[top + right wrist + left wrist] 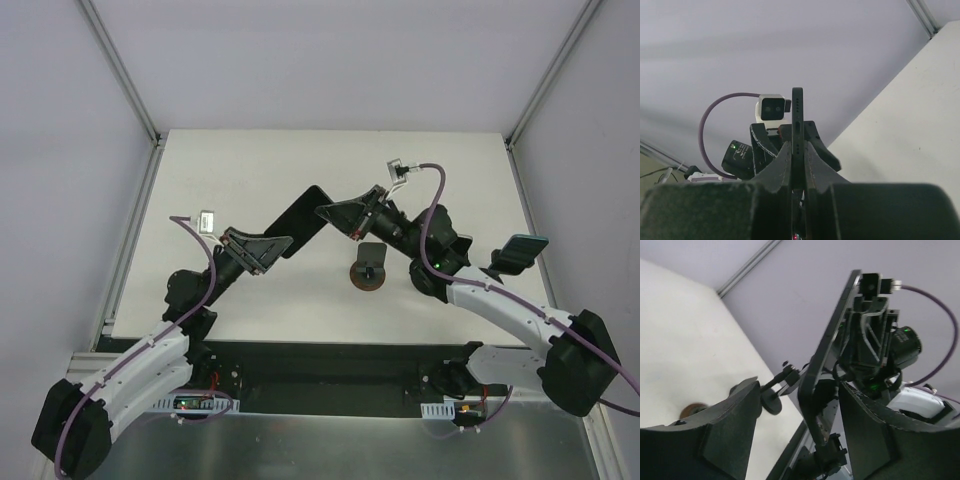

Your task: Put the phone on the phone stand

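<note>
Right wrist view: right gripper point(798, 167) is clamped flat on the phone point(797, 120), holding it edge-on in the air. Left gripper point(797, 390) straddles the other end, spread wide. It looks like a handoff, with the phone stand point(369, 268) waiting nearby on the table point(250, 170).

The phone point(300, 218) is a thin black slab with a flat dark face and small holes along one narrow edge. It is held off the surface, turned on edge and tilted, its long side running diagonally away from the phone stand point(370, 268), with the end nearest the stand pinched in the closed fingers of the right gripper point(798, 150). It hangs just behind and to the left of the stand without touching it. The stand is small and dark, with a round reddish-brown base and a short upright black plate, and it stands upright and unloaded.
</note>
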You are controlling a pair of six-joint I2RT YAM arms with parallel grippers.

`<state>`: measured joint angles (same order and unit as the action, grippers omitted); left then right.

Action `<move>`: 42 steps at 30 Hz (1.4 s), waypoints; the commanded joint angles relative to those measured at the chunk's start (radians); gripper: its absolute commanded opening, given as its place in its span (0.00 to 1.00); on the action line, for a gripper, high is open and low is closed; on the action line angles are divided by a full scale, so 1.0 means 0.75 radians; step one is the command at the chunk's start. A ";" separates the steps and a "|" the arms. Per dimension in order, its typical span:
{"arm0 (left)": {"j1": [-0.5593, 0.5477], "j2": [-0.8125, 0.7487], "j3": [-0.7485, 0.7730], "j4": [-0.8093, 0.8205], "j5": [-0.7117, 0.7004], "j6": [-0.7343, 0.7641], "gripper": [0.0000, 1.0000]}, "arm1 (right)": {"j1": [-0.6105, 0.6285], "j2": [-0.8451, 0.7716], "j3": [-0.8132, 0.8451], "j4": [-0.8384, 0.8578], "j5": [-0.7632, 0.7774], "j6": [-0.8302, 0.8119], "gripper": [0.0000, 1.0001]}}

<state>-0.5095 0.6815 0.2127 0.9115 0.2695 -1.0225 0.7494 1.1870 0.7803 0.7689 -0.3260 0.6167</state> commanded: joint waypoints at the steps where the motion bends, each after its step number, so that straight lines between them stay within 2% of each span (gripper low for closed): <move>1: 0.000 0.040 -0.009 0.539 0.093 -0.056 0.52 | 0.040 -0.069 -0.030 0.261 0.121 0.039 0.01; 3: -0.002 0.061 0.001 0.588 0.119 -0.052 0.48 | 0.048 -0.061 -0.052 0.290 0.144 0.073 0.01; 10: -0.004 0.183 0.064 0.822 0.252 -0.099 0.27 | 0.056 0.013 -0.155 0.611 0.220 0.206 0.01; 11: -0.004 0.200 0.072 0.826 0.266 -0.097 0.23 | 0.054 0.017 -0.161 0.623 0.220 0.209 0.01; 12: -0.006 0.204 0.080 0.836 0.285 -0.097 0.10 | 0.056 0.013 -0.157 0.613 0.218 0.205 0.01; 14: -0.006 0.206 0.095 0.840 0.289 -0.089 0.00 | 0.054 0.007 -0.149 0.583 0.206 0.184 0.03; 15: -0.004 0.204 0.097 0.840 0.289 -0.081 0.00 | 0.054 -0.006 -0.145 0.558 0.199 0.172 0.09; 18: -0.006 0.169 0.146 0.747 0.346 -0.028 0.00 | 0.034 -0.034 -0.116 0.485 0.159 0.111 0.46; 19: -0.002 0.155 0.201 0.675 0.407 -0.005 0.00 | 0.019 -0.038 -0.088 0.432 0.094 0.096 0.66; 20: -0.004 0.116 0.232 0.602 0.448 0.052 0.00 | -0.025 -0.034 -0.047 0.358 0.038 0.068 0.74; 21: -0.002 0.096 0.264 0.433 0.481 0.091 0.00 | -0.050 -0.006 0.008 0.252 -0.033 0.055 0.79; 22: 0.006 0.069 0.339 0.332 0.514 0.132 0.00 | -0.083 0.017 0.076 0.249 -0.198 0.053 0.84; 23: 0.010 0.020 0.387 0.215 0.583 0.246 0.00 | -0.152 0.035 0.109 0.249 -0.278 0.061 0.86; 24: 0.015 -0.004 0.446 -0.114 0.616 0.322 0.00 | -0.183 0.076 0.141 0.227 -0.364 0.071 0.88; 25: 0.015 -0.021 0.574 -0.277 0.649 0.409 0.00 | -0.209 0.098 0.225 0.208 -0.559 0.068 0.91; 26: 0.015 -0.049 0.636 -0.463 0.681 0.584 0.00 | -0.246 0.117 0.258 0.182 -0.655 0.057 0.91; 27: 0.015 -0.050 0.696 -0.608 0.698 0.665 0.00 | -0.261 0.135 0.279 0.151 -0.734 0.035 0.92; 28: 0.015 -0.052 0.812 -0.910 0.698 0.745 0.00 | -0.273 0.129 0.287 0.141 -0.834 0.017 0.92; 29: 0.015 -0.038 0.865 -1.038 0.692 0.875 0.00 | -0.287 0.121 0.289 0.124 -0.876 -0.010 0.92; 30: 0.017 -0.027 0.914 -1.147 0.678 0.931 0.00 | -0.287 0.085 0.297 0.021 -0.913 -0.061 0.93; 31: 0.019 -0.013 0.996 -1.346 0.678 0.980 0.00 | -0.287 0.064 0.309 -0.065 -0.972 -0.199 0.93; 32: 0.021 0.013 1.027 -1.411 0.684 1.050 0.00 | -0.275 0.040 0.330 -0.165 -0.987 -0.308 0.92; 33: 0.023 0.030 1.054 -1.472 0.712 1.077 0.00 | -0.269 -0.021 0.340 -0.391 -0.991 -0.406 0.92; 34: 0.023 0.044 1.097 -1.512 0.731 1.099 0.00 | -0.265 -0.048 0.350 -0.507 -0.969 -0.622 0.92; 36: 0.025 0.087 1.134 -1.608 0.773 1.146 0.00 | -0.251 -0.097 0.389 -0.768 -0.956 -0.775 0.90; 42: 0.025 0.185 1.209 -1.663 0.872 1.183 0.00 | -0.191 -0.069 0.428 -0.835 -1.064 -0.881 0.75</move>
<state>-0.4957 0.7830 1.0523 -0.2726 0.8356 -0.2165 0.5701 1.1305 1.0309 0.2657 -1.0290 0.1143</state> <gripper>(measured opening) 0.084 0.791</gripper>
